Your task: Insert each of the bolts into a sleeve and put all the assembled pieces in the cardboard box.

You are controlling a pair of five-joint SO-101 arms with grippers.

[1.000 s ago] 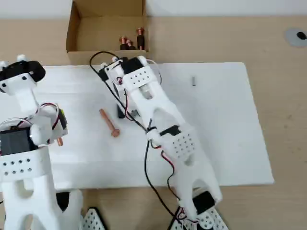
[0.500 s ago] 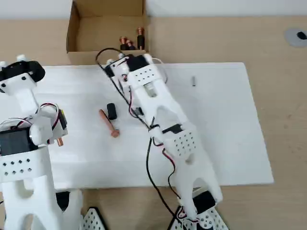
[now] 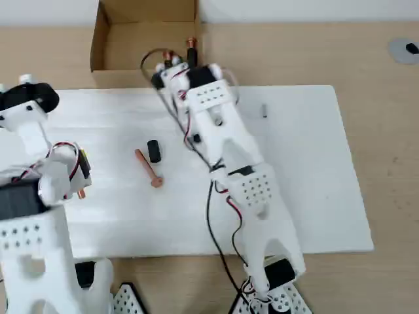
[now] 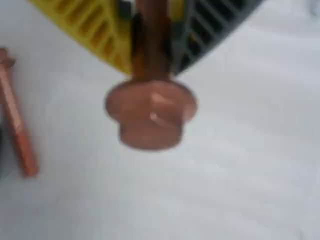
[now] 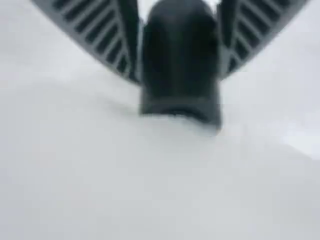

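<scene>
The left end effector [image 4: 151, 50] is clamped on a copper bolt [image 4: 150, 112]. The bolt's wide head sticks out past the fingers, and its thin end is hidden between them. The right end effector [image 5: 180, 55] is clamped on a black sleeve [image 5: 180, 85]. It hangs over the white sheet, well apart from the left arm. So the step in hand looks like joining these two parts.

To do it well, the two arms should meet over the white sheet [image 3: 308, 170], so a dropped part lands somewhere flat. The bolt's thin end must point straight at the sleeve's hole. If it is tilted, it will likely jam or push the sleeve out of the grip. A slow, straight push is best, with both grips held tight. The left grip seems to cover much of the thin part, so there may be little free length to slide in.

A second bolt [image 3: 149, 169] and a second sleeve [image 3: 153, 151] lie just beside each other on the sheet. Finished pieces [image 3: 191, 47] stand in one corner of the box. The arms should steer around the loose parts.
</scene>
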